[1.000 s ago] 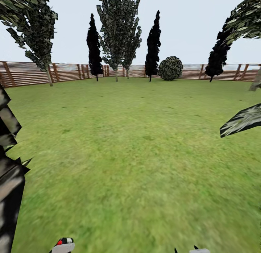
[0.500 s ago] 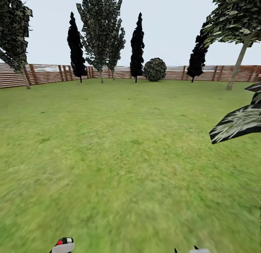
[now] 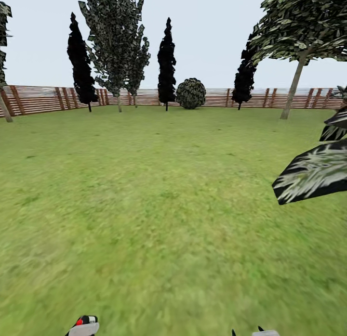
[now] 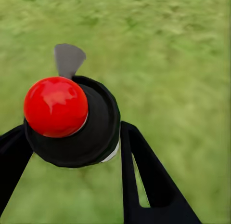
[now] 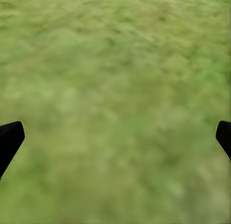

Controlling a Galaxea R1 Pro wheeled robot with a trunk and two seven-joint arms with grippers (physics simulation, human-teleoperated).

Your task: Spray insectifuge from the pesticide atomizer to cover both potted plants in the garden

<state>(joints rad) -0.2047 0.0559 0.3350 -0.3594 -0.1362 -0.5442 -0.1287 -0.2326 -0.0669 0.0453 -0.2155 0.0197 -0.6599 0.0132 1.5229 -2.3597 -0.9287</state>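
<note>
Carrying the pesticide atomizer (image 4: 72,120) low over the lawn (image 3: 159,191), the left gripper (image 4: 72,147) is closed around its black body, red button facing the wrist camera, presumably held ready while the robot seeks the potted plants. Behind the lawn stand trees (image 3: 113,42) and a slatted fence (image 3: 38,99). Rightward, the right gripper (image 5: 115,137) hangs wide and holds nothing, fingertips (image 5: 9,137) far apart above grass.

Fenced garden (image 3: 159,191), lawn, trees (image 3: 114,37), fence (image 3: 43,99)
</note>
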